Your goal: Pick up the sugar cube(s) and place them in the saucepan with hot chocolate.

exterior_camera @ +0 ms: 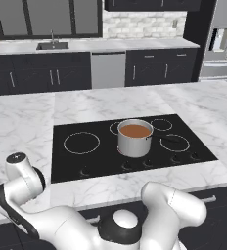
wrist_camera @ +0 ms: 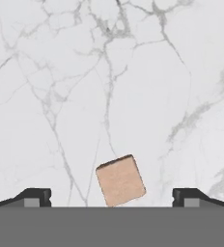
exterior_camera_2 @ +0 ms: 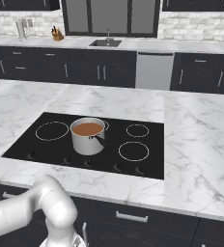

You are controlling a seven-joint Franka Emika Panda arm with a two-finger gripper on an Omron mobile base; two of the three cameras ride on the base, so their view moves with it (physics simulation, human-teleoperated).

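Tan-brown, and sitting square on white marble: the sugar cube (wrist_camera: 120, 181) lies on the counter (wrist_camera: 133, 87), turned a little askew, right between the gripper (wrist_camera: 112, 197) tips, which stand wide apart on either side without touching it. Over on the black cooktop (exterior_camera: 86, 156), the steel saucepan (exterior_camera: 134, 144) stands upright, hot chocolate (exterior_camera: 135, 131) nearly to the rim, handle (exterior_camera_2: 100, 141) pointing toward the robot's side.

Shiny steel saucepan (exterior_camera: 134, 143); counter (exterior_camera: 22, 122) seemingly polished marble.
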